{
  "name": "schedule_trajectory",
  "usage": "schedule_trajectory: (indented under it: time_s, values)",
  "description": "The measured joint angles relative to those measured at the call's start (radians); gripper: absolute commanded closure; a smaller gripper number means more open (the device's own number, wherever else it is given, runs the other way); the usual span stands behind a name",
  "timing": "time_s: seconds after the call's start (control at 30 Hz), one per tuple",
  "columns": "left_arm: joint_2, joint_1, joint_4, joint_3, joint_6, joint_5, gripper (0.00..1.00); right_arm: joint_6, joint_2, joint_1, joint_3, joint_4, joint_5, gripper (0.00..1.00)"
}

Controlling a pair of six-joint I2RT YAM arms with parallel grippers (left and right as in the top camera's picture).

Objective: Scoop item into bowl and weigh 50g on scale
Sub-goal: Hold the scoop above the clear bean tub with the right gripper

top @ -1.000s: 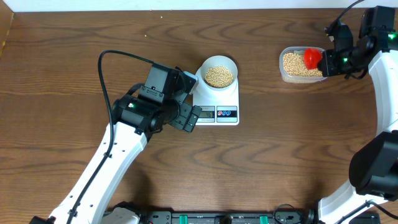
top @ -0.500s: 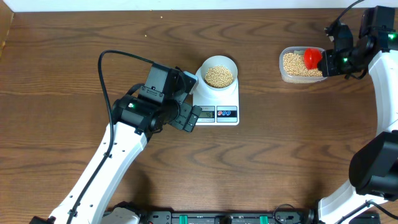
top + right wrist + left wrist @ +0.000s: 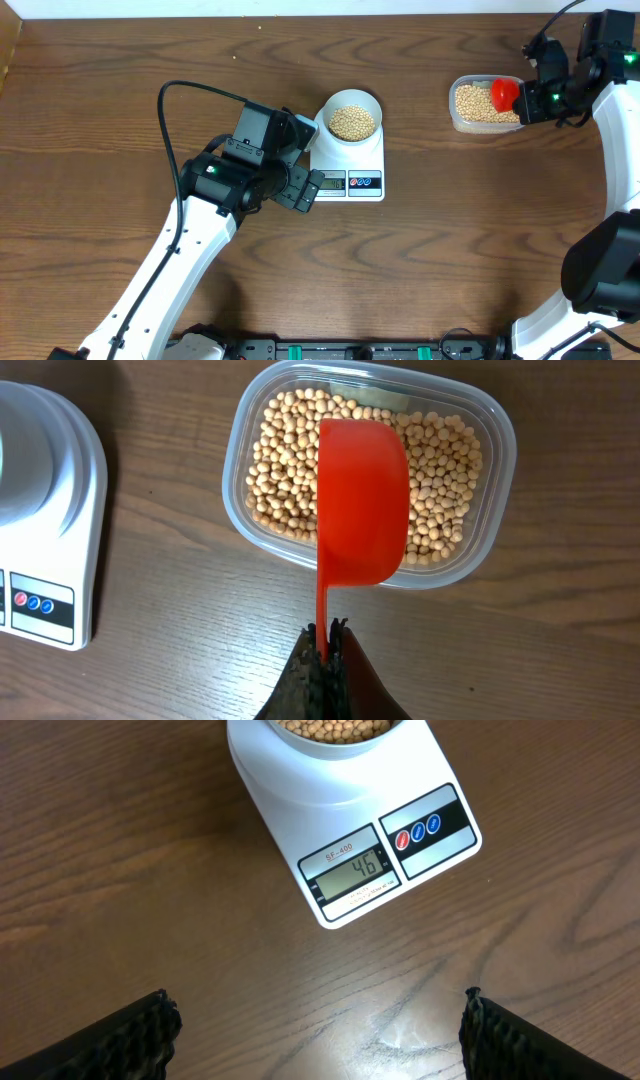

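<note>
Beans (image 3: 352,122), tan-yellow, heaped inside the white bowl (image 3: 351,95), placed on the far part of the scale (image 3: 365,165). On the display (image 3: 357,870), seen from the left wrist view: 46. Near the display end of the scale, above bare table (image 3: 200,920), left gripper (image 3: 318,1025) spread wide, holding nothing. Well apart to the right, clear tub (image 3: 500,430) with more beans inside. Over the tub, red scoop (image 3: 362,500), pinched at its thin handle by right gripper (image 3: 325,635), fingers pressed fully together on it.
</note>
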Motion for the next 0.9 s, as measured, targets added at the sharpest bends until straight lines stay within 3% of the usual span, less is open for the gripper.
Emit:
schedule_trajectory:
  time_s: [0.9]
  values:
    - [0.000,0.000,0.000,0.000,0.000,0.000,0.08,-0.012,0.000,0.000,0.000,0.000,0.000,0.99]
